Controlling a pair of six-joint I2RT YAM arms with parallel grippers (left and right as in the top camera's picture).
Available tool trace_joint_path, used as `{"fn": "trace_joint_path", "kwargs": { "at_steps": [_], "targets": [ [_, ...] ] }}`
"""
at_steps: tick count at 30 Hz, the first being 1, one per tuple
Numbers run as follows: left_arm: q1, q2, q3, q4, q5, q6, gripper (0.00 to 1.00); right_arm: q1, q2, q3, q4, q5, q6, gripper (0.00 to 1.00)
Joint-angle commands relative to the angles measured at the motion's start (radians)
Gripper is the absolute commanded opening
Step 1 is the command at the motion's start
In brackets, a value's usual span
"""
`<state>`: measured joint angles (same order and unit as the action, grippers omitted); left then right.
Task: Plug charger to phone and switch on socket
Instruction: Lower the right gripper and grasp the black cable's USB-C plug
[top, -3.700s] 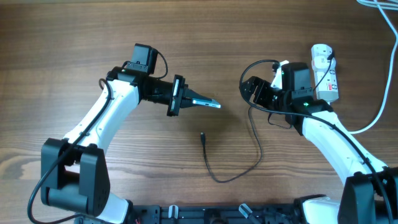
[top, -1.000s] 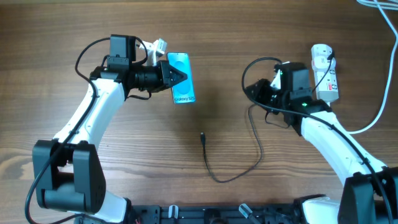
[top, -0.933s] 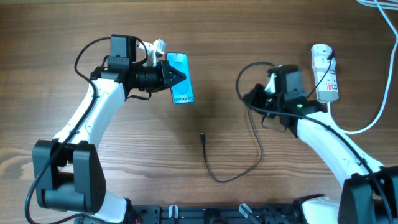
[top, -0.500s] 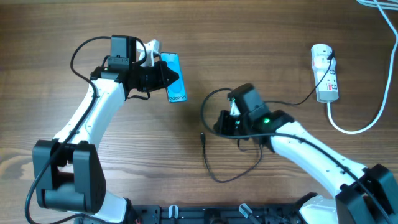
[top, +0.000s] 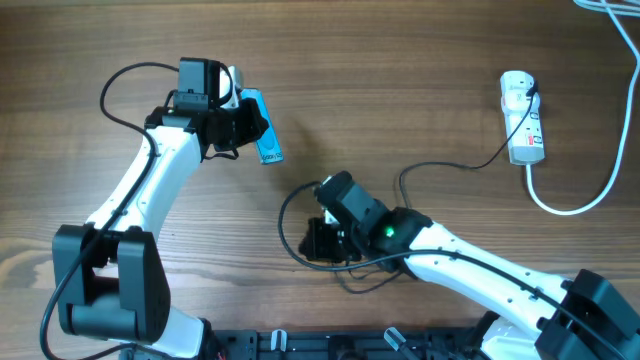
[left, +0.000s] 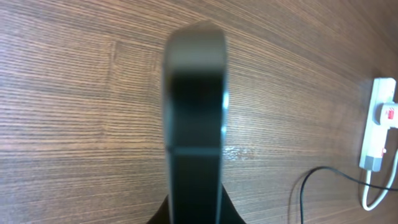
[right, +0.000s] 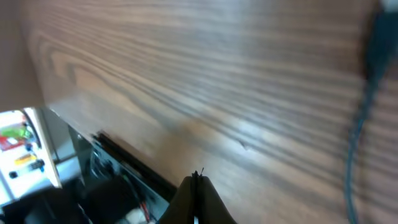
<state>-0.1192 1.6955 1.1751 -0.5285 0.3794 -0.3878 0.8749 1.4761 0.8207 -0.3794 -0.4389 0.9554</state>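
Table: a brown wood-grain tabletop (top: 450, 60) seen from above, with the socket near its upper right corner.
Right arm: this white and black right arm (top: 470, 260) reaches well below and to the left of the socket, toward the middle of the lower edge.
Left arm: this white and black left arm (top: 160, 175) sits far to the left of the socket.
Socket: the socket (top: 522, 120) is an elongated white power strip with a rounded end and small red marks. A thick white cord (top: 590, 195) curves away on its right. Neither arm is near it.
Phone: the phone (top: 264, 140) is a small rectangular smartphone with a turquoise screen and a light rim. It is far left of the socket, tilted almost edge-on and pinched in the left gripper (top: 252, 128).
Charger: the charger (top: 455, 165) is a thin black cable running from the socket leftward and down under the right arm. Its plug tip is hidden there.
Claw: the right gripper (right: 196, 186) has its fingers pressed together, with nothing visible between them.
Step in hand: probably fetching the plug tip, while the phone is held ready.
Next move: likely spread the fingers, close just behind the tip, then bring it to the phone's port. The socket switch would come last.
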Motion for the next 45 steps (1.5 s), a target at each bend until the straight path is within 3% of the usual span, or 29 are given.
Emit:
{"fn": "trace_joint_path", "kwargs": {
  "at_steps": [1,4,8,9,12,15,21,24,26,27,30,45],
  "targets": [
    [0.005,-0.026,0.003,0.003,-0.019,-0.021,0.04,-0.032,0.013,0.145,-0.195,-0.025,-0.147,0.05],
    [0.005,-0.026,0.003,0.003,-0.019,-0.021,0.04,-0.035,0.013,0.290,-0.410,0.103,-0.249,0.09],
    [0.005,-0.026,0.003,0.000,-0.019,-0.021,0.04,-0.035,0.038,0.407,-0.547,0.175,-0.329,0.18],
    [0.005,-0.026,0.003,0.000,-0.019,-0.021,0.04,-0.035,0.053,0.422,-0.567,0.178,-0.344,0.24],
    [0.005,-0.026,0.003,-0.001,-0.019,-0.021,0.04,-0.034,0.133,0.432,-0.610,0.178,-0.373,0.66],
    [0.004,-0.026,0.003,-0.001,-0.019,-0.021,0.04,-0.033,0.232,0.432,-0.628,0.178,-0.382,0.77],
    [0.004,-0.026,0.003,0.000,-0.019,-0.021,0.05,-0.017,0.412,0.432,-0.629,0.185,-0.438,0.78],
    [0.004,-0.026,0.003,0.000,-0.019,-0.021,0.06,-0.007,0.477,0.432,-0.631,0.220,-0.440,0.74],
    [0.004,-0.026,0.003,0.000,-0.019,-0.021,0.06,-0.005,0.509,0.432,-0.629,0.227,-0.440,0.61],
    [0.004,-0.026,0.003,0.000,-0.019,-0.021,0.06,-0.005,0.522,0.432,-0.630,0.227,-0.440,0.49],
    [0.005,-0.026,0.003,0.000,-0.019,-0.021,0.06,-0.005,0.531,0.432,-0.632,0.227,-0.440,0.40],
    [0.004,-0.026,0.003,0.000,-0.018,-0.021,0.07,-0.013,0.530,0.432,-0.557,0.253,-0.430,0.38]
  ]
}}
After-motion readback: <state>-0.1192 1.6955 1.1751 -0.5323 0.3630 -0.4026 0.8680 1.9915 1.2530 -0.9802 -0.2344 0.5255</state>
